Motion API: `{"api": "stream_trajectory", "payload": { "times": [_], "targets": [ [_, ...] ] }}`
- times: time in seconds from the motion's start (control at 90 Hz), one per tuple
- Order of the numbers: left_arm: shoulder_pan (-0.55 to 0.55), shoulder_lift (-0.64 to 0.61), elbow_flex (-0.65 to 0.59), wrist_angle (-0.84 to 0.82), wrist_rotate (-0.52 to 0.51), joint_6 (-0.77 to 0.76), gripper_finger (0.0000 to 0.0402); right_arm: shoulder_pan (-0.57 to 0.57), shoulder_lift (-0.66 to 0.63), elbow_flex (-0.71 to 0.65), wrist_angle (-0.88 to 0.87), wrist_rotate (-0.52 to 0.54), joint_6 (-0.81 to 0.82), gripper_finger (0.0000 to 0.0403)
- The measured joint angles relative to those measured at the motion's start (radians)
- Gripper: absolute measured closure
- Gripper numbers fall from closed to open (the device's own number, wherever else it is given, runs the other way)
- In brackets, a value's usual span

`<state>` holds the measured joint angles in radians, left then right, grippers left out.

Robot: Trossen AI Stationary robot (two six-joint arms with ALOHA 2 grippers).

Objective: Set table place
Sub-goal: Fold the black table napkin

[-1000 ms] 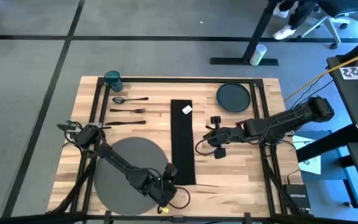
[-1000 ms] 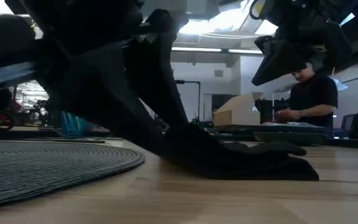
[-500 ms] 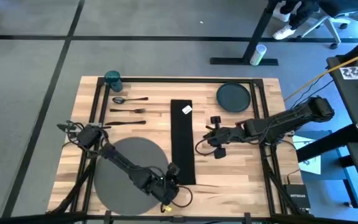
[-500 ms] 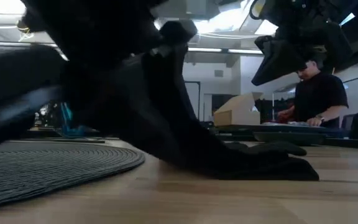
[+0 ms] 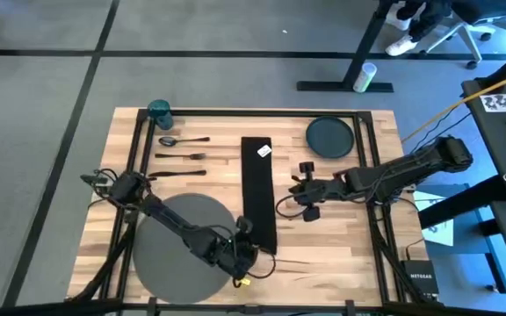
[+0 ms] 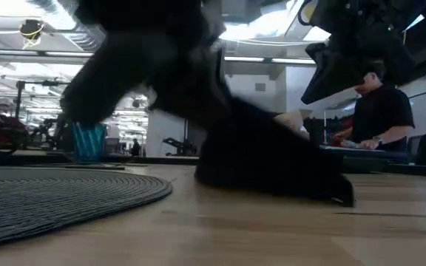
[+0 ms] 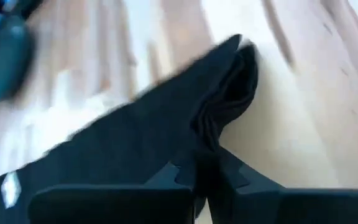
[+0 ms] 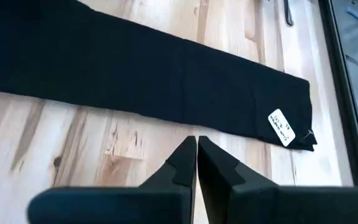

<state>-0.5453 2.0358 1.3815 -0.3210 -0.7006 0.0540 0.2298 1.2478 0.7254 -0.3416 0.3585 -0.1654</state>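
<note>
The table (image 5: 323,254) is a light wood top with black frame rails. On its near left part lies the grey mat (image 5: 169,263), flat, with the left arm crossing above it. The napkin (image 5: 257,189) lies as a long black strip in the middle of the table, running from far to near, a white tag close to its far end; its near end sits just beside the mat's right edge and is bunched and lifted off the wood in the low view. The dark plate (image 5: 329,137) rests at the far right of the table, well apart from the mat. The teal cup (image 5: 159,110) stands at the far left corner. The spoon (image 5: 183,140) and fork (image 5: 179,156) lie side by side near the cup, on bare wood between cup and mat.

The left gripper (image 5: 251,254) is at the napkin's near end, its fingers (image 7: 229,177) pinched together on a fold of the cloth. The right gripper (image 5: 299,197) hovers just right of the napkin's middle, apart from it, fingers (image 8: 213,165) pressed together with nothing between them.

A person stands at a bench beyond the table in the low view.
</note>
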Motion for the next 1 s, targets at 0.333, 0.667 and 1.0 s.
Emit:
{"api": "stream_trajectory", "payload": {
  "times": [0.333, 0.667, 1.0],
  "targets": [
    [0.03, -0.161, 0.0, -0.037, -0.053, -0.037, 0.0402, 0.02, -0.116, 0.0, -0.009, 0.017, 0.006, 0.0403],
    [0.028, -0.244, 0.001, -0.024, -0.055, -0.116, 0.0401, 0.143, -0.161, 0.0, -0.043, 0.063, 0.104, 0.0403],
    [0.123, -0.245, 0.025, -0.141, -0.07, -0.244, 0.0401, 0.252, -0.161, 0.001, -0.047, 0.132, 0.191, 0.0403]
  ]
}}
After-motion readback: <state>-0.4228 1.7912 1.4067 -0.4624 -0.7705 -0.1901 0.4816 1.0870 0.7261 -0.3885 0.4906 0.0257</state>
